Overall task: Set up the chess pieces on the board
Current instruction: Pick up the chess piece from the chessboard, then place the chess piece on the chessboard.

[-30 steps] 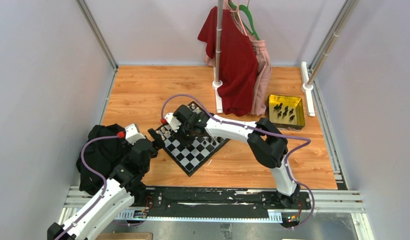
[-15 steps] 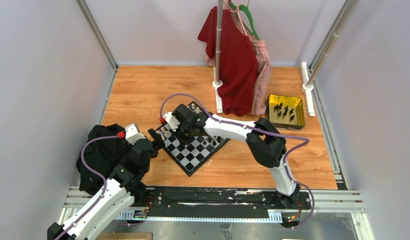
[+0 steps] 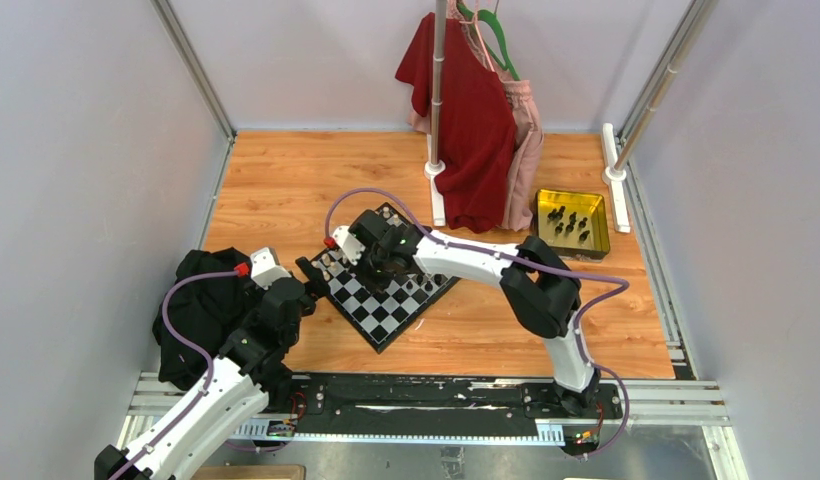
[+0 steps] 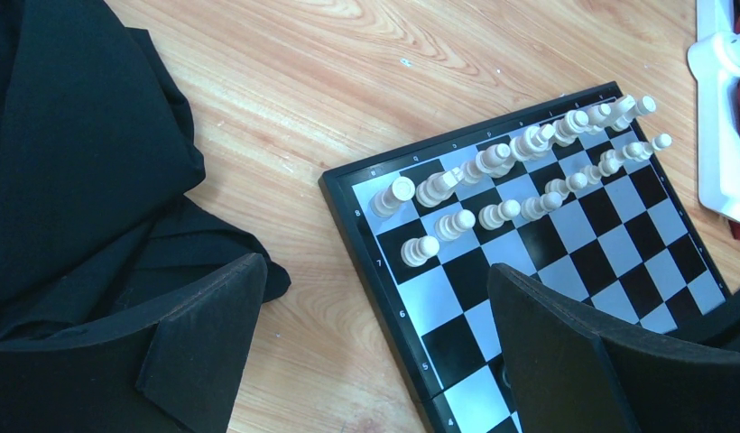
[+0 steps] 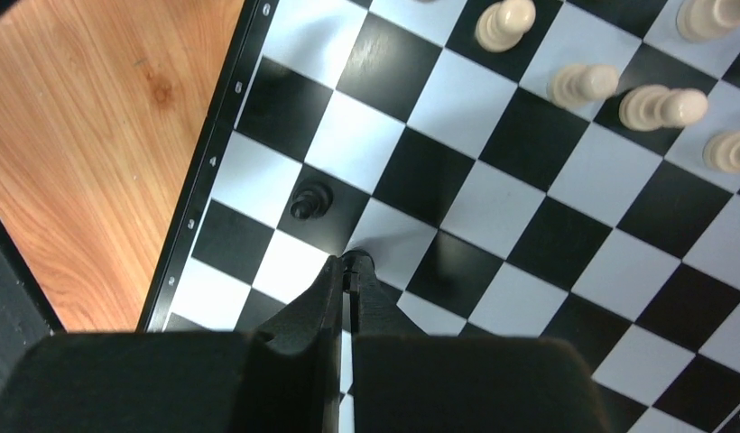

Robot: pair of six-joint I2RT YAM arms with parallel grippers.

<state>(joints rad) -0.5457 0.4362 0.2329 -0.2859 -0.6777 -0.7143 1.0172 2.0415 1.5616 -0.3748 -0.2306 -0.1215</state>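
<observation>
The board [image 3: 388, 312] lies skewed on the wooden table. Two rows of cream chess pieces [image 4: 493, 162] fill its left end, and a few black ones [image 3: 427, 284] stand at the right end. My right gripper [image 3: 381, 268] hangs low over the board [image 5: 493, 207]. It [image 5: 351, 263] is shut, with a small black piece [image 5: 356, 257] pinched at its tips. A black pawn [image 5: 310, 200] stands just to the left of it. My left gripper [image 4: 375, 275] is open over the board's left edge [image 4: 366, 234] with nothing in it.
A yellow tray [image 3: 543, 215] at the back right holds more black pieces [image 3: 568, 222]. A black cloth [image 3: 201, 310] lies heaped left of the board, under the left arm. A rack with red and pink garments [image 3: 471, 130] stands behind the board, its white foot [image 4: 723, 180] close by.
My right gripper has closed over the board and shifted slightly to the right. The left arm has not moved.
</observation>
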